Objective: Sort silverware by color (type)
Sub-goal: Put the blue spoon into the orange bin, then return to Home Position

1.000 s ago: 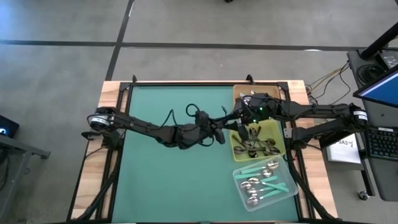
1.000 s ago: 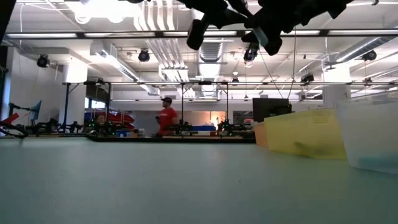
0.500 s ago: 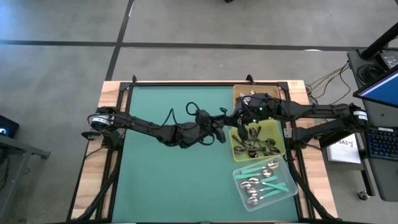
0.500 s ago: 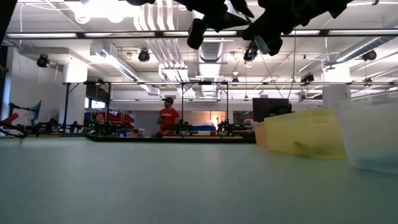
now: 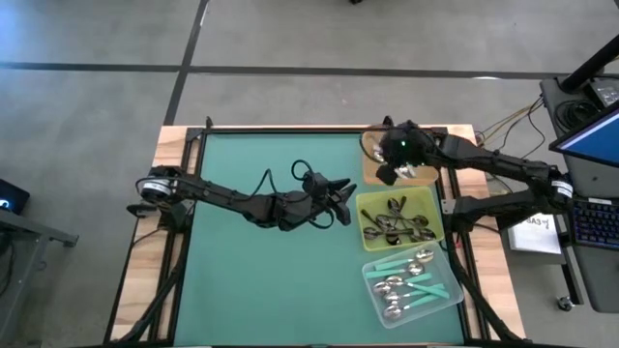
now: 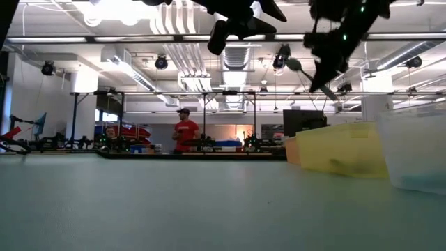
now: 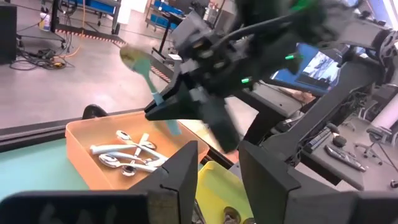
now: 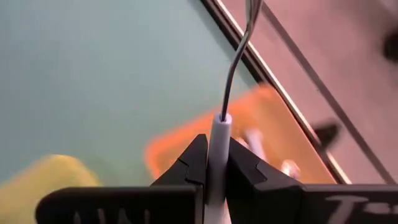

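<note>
Nearest to us of the three trays, the clear tray (image 5: 414, 287) holds teal-handled spoons (image 5: 416, 283) with silver bowls, so we judge that the sorting is right there. Beyond it, touching its far side, the yellow tray (image 5: 399, 217) carries the dark spoons (image 5: 398, 221). Just beside the yellow tray, on the side of the green table (image 5: 261, 261), our left tool (image 5: 340, 205) waits above the surface; its fingers stand apart with an open gap and nothing is between them, probably so that it stays out of the way of the other arm. Behind the yellow tray comes the orange tray (image 7: 81, 163), where a few shiny silver spoons (image 7: 124, 157) lie. Above this orange tray our right tool (image 5: 393, 170) is raised, and its fingers are closed tightly on the pale handle of one spoon (image 8: 224, 118), the thin metal neck pointing away from the wrist. In the left wrist view this handle looks teal, yet it is white, so we think the spoon is lifted high to pass over the tray walls, and it should go to the orange tray.
</note>
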You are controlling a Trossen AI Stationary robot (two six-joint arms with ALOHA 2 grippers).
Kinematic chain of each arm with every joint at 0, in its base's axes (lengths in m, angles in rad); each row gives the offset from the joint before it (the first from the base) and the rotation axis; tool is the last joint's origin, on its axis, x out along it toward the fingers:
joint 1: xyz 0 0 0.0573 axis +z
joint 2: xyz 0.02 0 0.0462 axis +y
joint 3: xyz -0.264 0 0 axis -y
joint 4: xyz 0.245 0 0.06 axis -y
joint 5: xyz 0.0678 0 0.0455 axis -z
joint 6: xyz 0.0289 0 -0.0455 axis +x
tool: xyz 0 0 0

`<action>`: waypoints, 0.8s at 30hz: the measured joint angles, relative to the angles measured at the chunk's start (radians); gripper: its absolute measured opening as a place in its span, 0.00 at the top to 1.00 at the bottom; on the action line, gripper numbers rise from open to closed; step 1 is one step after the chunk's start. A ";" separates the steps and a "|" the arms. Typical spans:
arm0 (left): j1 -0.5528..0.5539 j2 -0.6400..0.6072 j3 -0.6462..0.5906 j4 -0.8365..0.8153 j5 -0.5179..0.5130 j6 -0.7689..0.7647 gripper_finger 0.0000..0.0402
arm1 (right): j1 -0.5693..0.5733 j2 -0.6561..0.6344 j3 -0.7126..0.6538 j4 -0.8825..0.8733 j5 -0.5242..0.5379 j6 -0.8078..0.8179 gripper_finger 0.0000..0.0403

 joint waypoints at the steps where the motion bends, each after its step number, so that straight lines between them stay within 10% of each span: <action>1: 0.000 0.000 0.000 0.000 0.000 0.000 0.74 | -0.036 0.000 -0.018 0.001 0.000 -0.003 0.95; 9: 0.000 0.000 0.000 -0.020 0.006 0.026 0.74 | -0.250 0.003 -0.102 -0.001 -0.008 -0.042 0.93; 24: -0.001 -0.006 0.000 -0.065 0.018 0.026 0.74 | -0.264 -0.054 -0.087 -0.113 -0.119 0.070 0.59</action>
